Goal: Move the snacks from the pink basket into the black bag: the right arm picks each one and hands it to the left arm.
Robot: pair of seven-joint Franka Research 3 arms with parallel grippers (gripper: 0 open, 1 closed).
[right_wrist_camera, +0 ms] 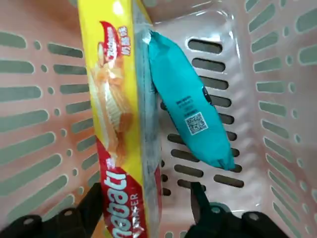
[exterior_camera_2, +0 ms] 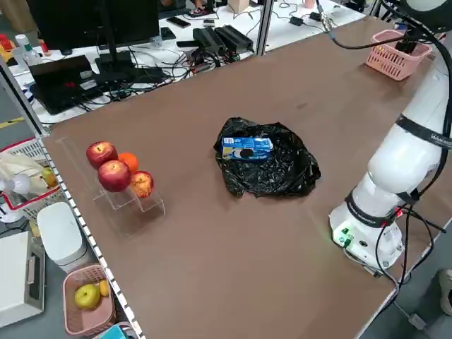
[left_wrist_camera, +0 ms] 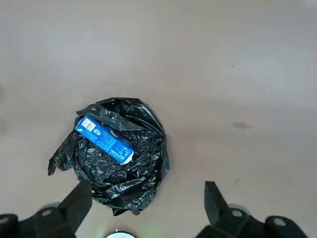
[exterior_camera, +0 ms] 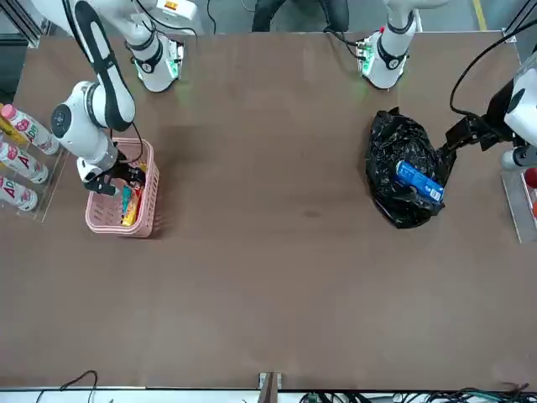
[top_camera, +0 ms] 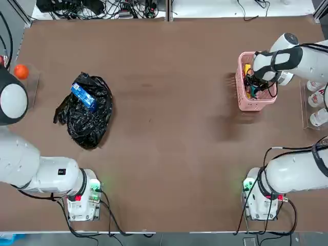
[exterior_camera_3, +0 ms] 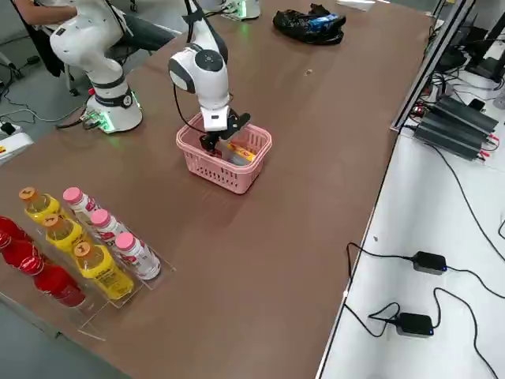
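Note:
The pink basket [top_camera: 256, 105] stands at the table's far right. My right gripper [right_wrist_camera: 146, 198] is lowered into it, open, its fingers straddling the lower end of the long yellow snack [right_wrist_camera: 114, 99] with a gap on one side. A small teal snack [right_wrist_camera: 190, 106] lies beside the yellow one on the basket floor. The black bag [top_camera: 87, 120] lies crumpled at the left, with a blue snack [top_camera: 83, 96] resting on top of it. My left gripper [left_wrist_camera: 148, 198] hangs open high above the bag, holding nothing.
White bottles with red lettering [top_camera: 315, 100] stand in a clear rack just right of the basket, close to the right arm. An orange fruit [top_camera: 20, 72] and red apples [exterior_camera_2: 113, 173] sit in a rack at the far left edge. Bare brown table [top_camera: 169, 118] spans the middle.

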